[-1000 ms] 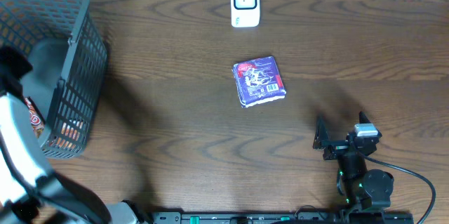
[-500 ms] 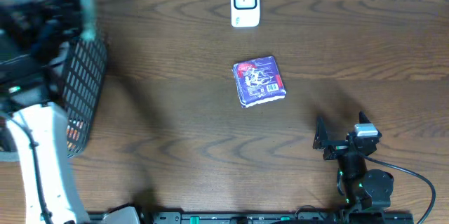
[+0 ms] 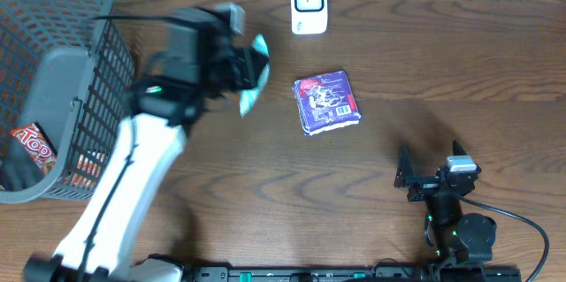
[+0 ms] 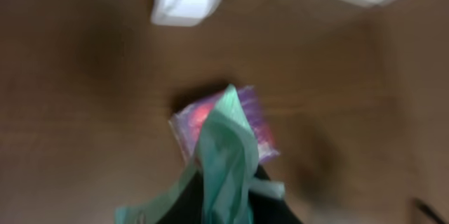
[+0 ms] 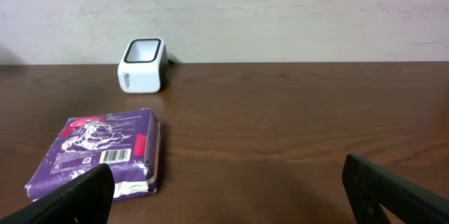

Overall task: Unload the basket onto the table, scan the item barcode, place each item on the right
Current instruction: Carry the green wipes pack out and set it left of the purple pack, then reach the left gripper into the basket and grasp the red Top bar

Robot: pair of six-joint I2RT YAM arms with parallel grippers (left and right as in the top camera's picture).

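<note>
Grips a teal packet (image 3: 252, 68) tight between the left fingers (image 3: 228, 61), above the tabletop (image 3: 460, 70), with a purple packet (image 3: 327, 102) lying just ahead of them and the white scanner (image 3: 309, 3) farther ahead. Shows the right fingers (image 5: 77, 196) spread wide apart, purple packet ahead-left of them, barcode facing them, scanner beyond it, grey basket (image 3: 110, 79) behind the left fingers

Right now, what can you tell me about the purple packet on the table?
The purple packet is a flat, soft-looking plastic pack with red and white print and a barcode facing up. It lies flat on the wooden table, apart from the white scanner. Only the table touches it.
</note>
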